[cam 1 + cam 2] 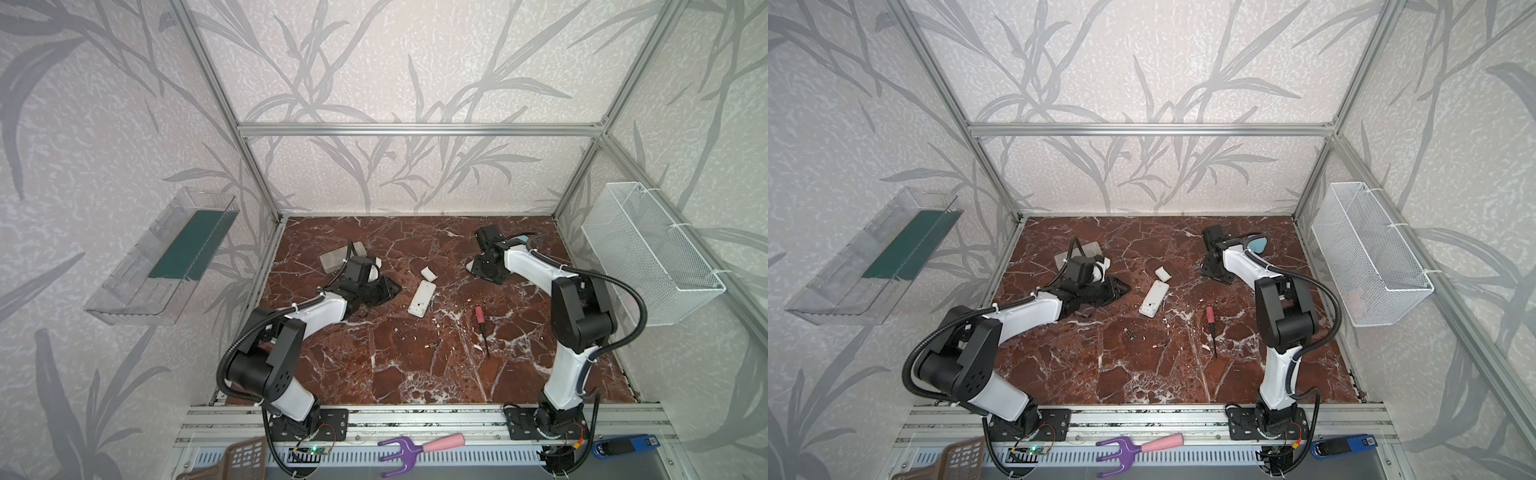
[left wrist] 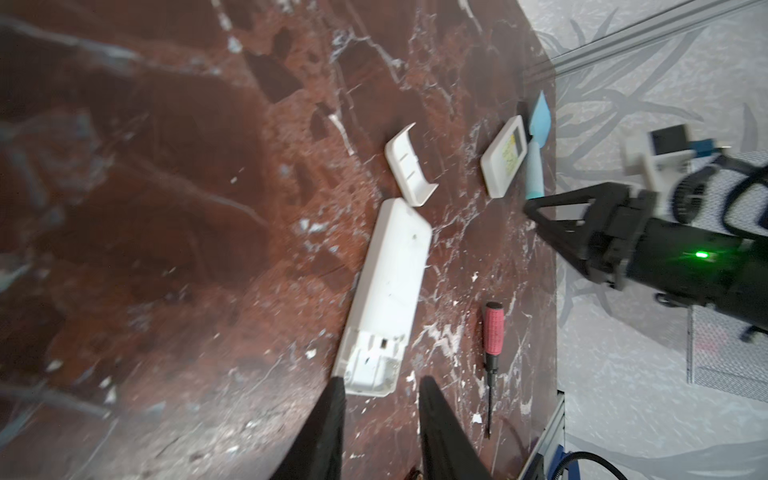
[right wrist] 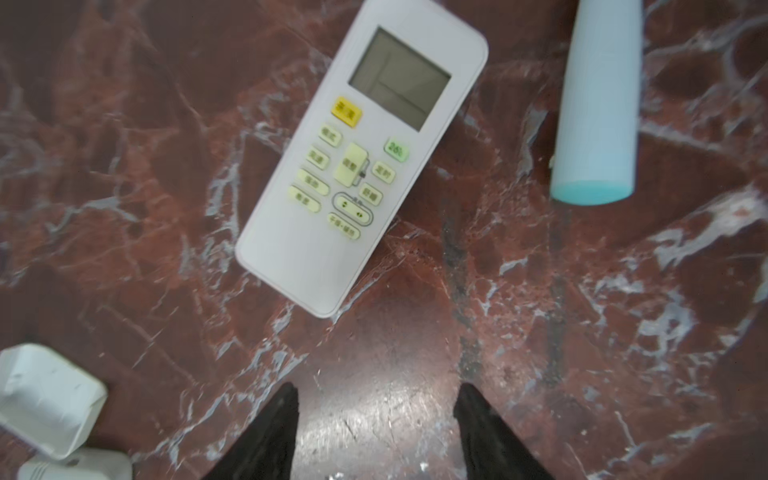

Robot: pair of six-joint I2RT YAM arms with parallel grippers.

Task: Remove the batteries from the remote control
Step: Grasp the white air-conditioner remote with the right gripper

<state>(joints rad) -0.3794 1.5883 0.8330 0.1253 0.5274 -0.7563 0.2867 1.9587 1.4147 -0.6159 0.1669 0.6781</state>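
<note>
While the batteries (image 1: 400, 333) lay loose on the marble table (image 1: 415, 382), just near of the opened remote control (image 1: 422, 298), a stray sweep could have rolled them away. The left gripper (image 2: 382, 382), narrowly parted, and the right gripper (image 3: 378, 388), wider, held nothing. The clear wall bin (image 1: 137, 291), left, held a green sheet (image 1: 191, 245); the contents of the mesh basket (image 1: 648, 249), right, were unclear.

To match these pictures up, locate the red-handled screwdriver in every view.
Top view: red-handled screwdriver on the marble tabletop, right of the face-down remote.
Top view: same spot, right of the remote.
Left wrist: beside the remote's open battery end.
Right wrist: not in it.
Shared landmark: the face-down remote.
</note>
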